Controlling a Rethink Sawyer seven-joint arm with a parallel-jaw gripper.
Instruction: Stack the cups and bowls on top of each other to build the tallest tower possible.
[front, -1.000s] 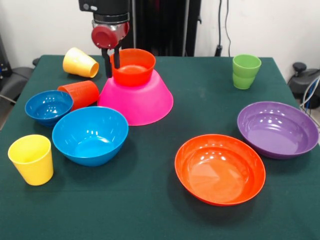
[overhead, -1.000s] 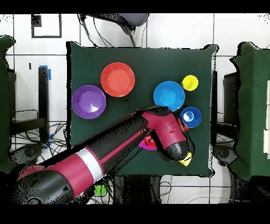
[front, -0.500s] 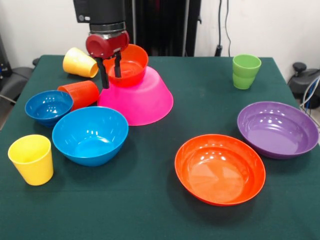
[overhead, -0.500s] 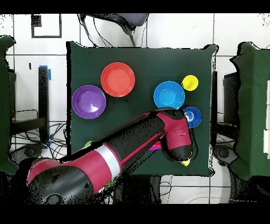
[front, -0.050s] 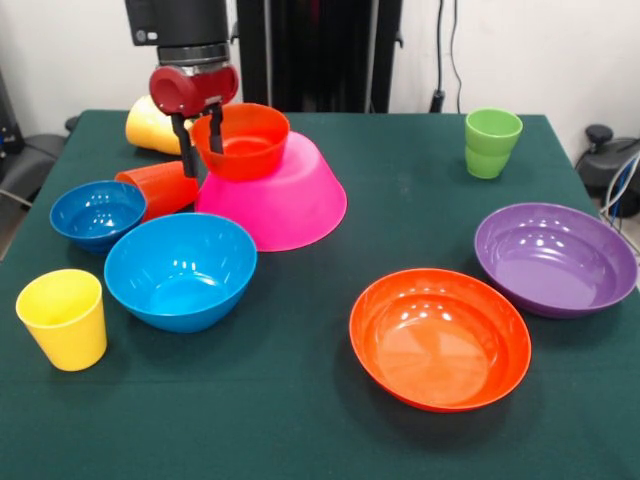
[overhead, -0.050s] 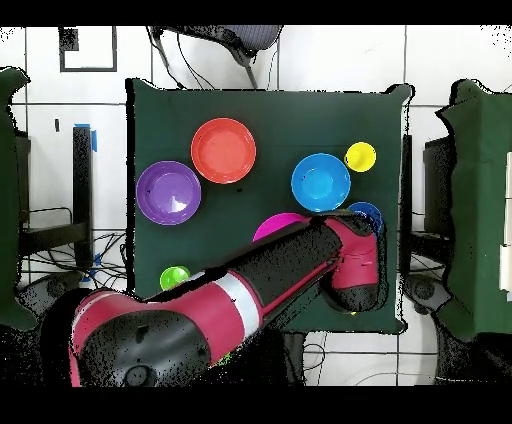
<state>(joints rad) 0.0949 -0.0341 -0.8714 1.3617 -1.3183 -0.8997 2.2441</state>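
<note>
The gripper (front, -0.050s: 200, 145) pinches the rim of the small orange bowl (front, -0.050s: 243, 140), one finger outside the wall and one inside, and the bowl sits tilted on the upturned large pink bowl (front, -0.050s: 285, 200), pulled over toward that bowl's left edge rather than centred on it. From above, the red and black arm (overhead, -0.050s: 240, 300) covers most of this pair, so only a sliver of pink shows there.

On the green table (front, -0.050s: 320, 420), the wide shallow orange bowl (front, -0.050s: 440, 338) lies open side up near the front, with the wide shallow purple bowl (front, -0.050s: 555, 258) just beside it to the right and apart from it. The medium blue bowl (front, -0.050s: 180, 270) stands upright in front of the pink one, and the small blue bowl (front, -0.050s: 97, 213) is just to its left; whether the two blue rims touch is hard to judge.

Of the cups, an upright yellow cup (front, -0.050s: 63, 318) stands at the front left. The green cup (front, -0.050s: 491, 142) stands upright at the far right, well apart from everything else. The orange-red cup (front, -0.050s: 160, 187) lies on its side between the small blue bowl and the pink bowl, and a second yellow cup (front, -0.050s: 150, 128) lies on its side behind the gripper.
</note>
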